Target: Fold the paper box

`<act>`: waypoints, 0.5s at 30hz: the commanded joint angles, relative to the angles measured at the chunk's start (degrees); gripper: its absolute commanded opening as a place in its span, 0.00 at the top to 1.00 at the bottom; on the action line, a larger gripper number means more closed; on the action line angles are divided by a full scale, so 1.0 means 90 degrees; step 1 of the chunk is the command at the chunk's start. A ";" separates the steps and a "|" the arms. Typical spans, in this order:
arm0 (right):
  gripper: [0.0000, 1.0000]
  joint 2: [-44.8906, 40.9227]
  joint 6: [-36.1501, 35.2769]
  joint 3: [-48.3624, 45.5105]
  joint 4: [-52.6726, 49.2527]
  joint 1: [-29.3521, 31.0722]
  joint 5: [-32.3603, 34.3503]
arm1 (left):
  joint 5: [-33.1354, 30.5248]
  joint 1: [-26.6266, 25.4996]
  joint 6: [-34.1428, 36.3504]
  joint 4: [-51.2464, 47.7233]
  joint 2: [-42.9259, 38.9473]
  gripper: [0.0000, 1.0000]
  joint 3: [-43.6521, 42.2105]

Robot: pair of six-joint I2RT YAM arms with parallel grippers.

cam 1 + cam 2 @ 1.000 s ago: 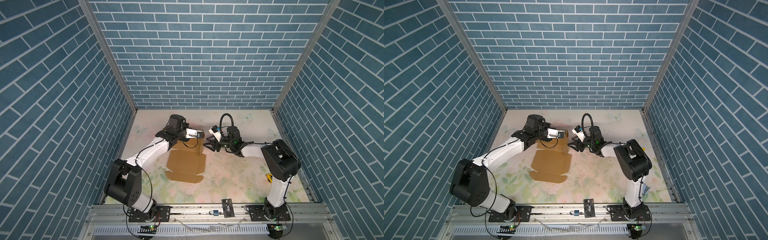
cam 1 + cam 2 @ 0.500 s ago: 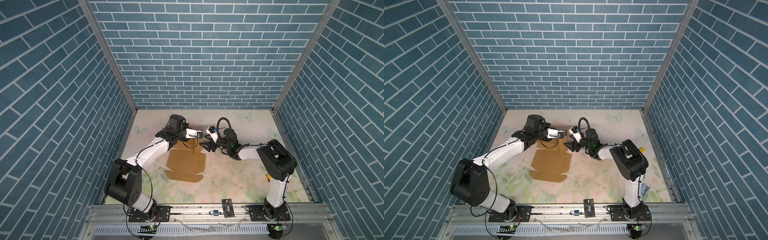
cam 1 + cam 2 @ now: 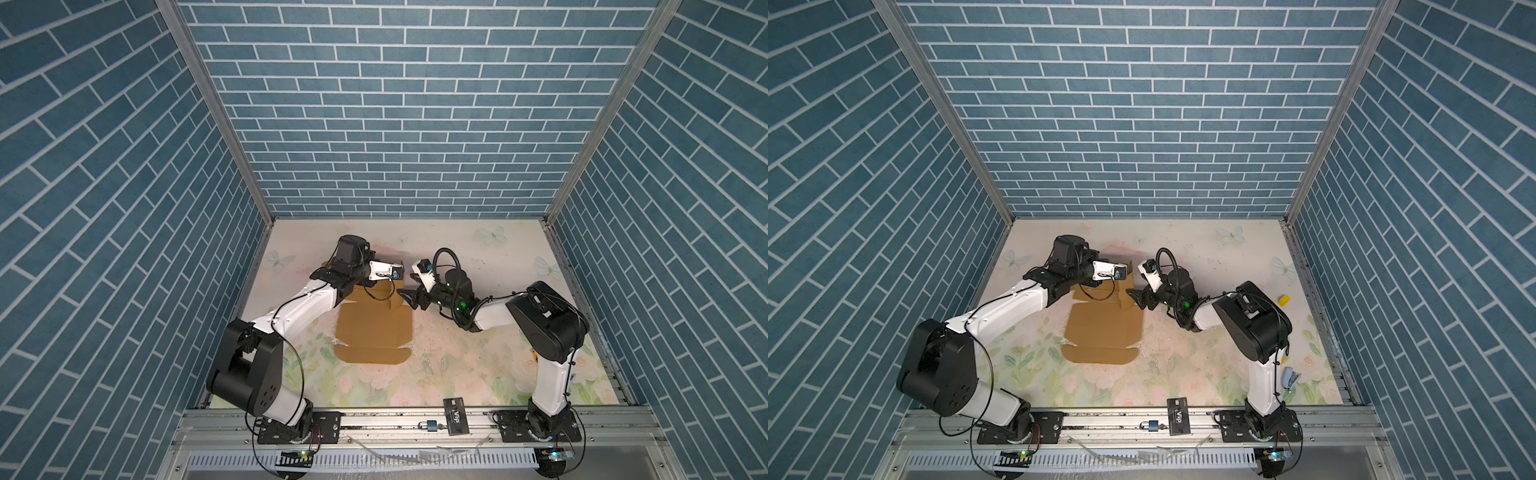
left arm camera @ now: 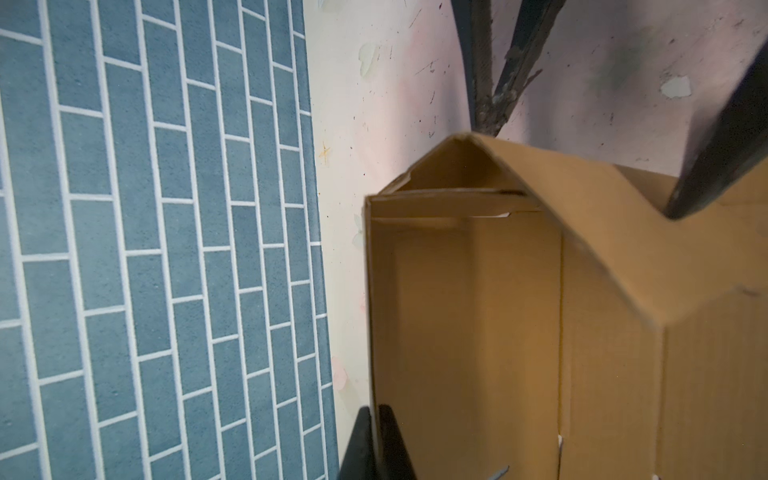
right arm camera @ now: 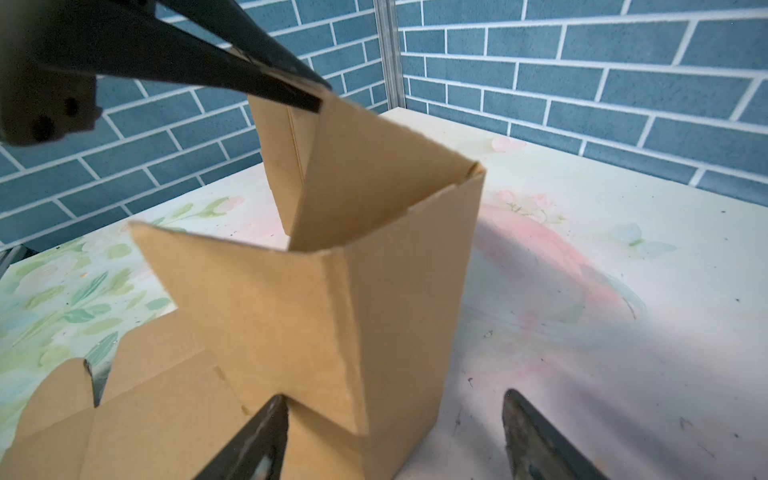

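Blue brick-patterned walls (image 3: 395, 124) enclose a floral counter (image 3: 478, 357). The paper box (image 3: 374, 328) lies mid-counter, its near panels flat and its far end folded upright. The left hand (image 5: 318, 96) pinches the raised wall's top edge. The right hand (image 3: 409, 300) is spread wide, with the upright corner between its fingers.

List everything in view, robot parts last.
paper box: 1, tan, mid-table; near part flat, far end folded up
table: 1, pale floral, floor of the cell
walls: 3, blue brick, around the table
rail: 1, silver, front edge
card: 1, black, on the rail
padlock: 1, blue, on the rail beside the card
yellow items: 2, table's right side; kind unclear
blue-grey item: 1, right edge; kind unclear
left pincer: 1, black, shut on the box's raised flap
right pincer: 1, black, open at the box's raised corner
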 commanded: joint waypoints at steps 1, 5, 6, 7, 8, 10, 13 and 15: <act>0.19 0.0020 -0.0036 -0.0050 0.0261 0.0011 -0.0045 | -0.0090 -0.0005 -0.0121 -0.0418 -0.0066 0.91 -0.0160; 0.20 0.0181 0.0030 -0.0026 0.0426 0.0012 -0.0096 | -0.0165 0.0004 -0.0076 -0.0358 -0.0016 0.90 -0.0238; 0.20 0.0198 0.0087 -0.0010 0.0454 0.0013 -0.0110 | -0.0187 0.0008 -0.0051 -0.0353 -0.0014 0.90 -0.0254; 0.21 0.0198 0.0139 0.0028 0.0465 0.0014 -0.0150 | -0.0187 -0.0001 -0.0080 -0.0397 -0.0040 0.89 -0.0240; 0.21 0.0198 0.0164 0.0064 0.0470 0.0007 -0.0212 | -0.0178 -0.0001 -0.0129 -0.0449 -0.0062 0.88 -0.0212; 0.21 0.0213 0.0142 0.0096 0.0477 0.0015 -0.0339 | -0.0229 -0.0001 -0.0172 -0.0530 -0.0045 0.87 -0.0186; 0.20 0.0239 0.0016 0.0066 0.0494 0.0012 -0.0454 | -0.0309 -0.0001 -0.0069 -0.0528 -0.0032 0.86 -0.0291; 0.20 0.0159 0.0019 -0.0005 0.0490 0.0006 -0.0512 | -0.0297 -0.0011 -0.0104 -0.0624 -0.0105 0.85 -0.0297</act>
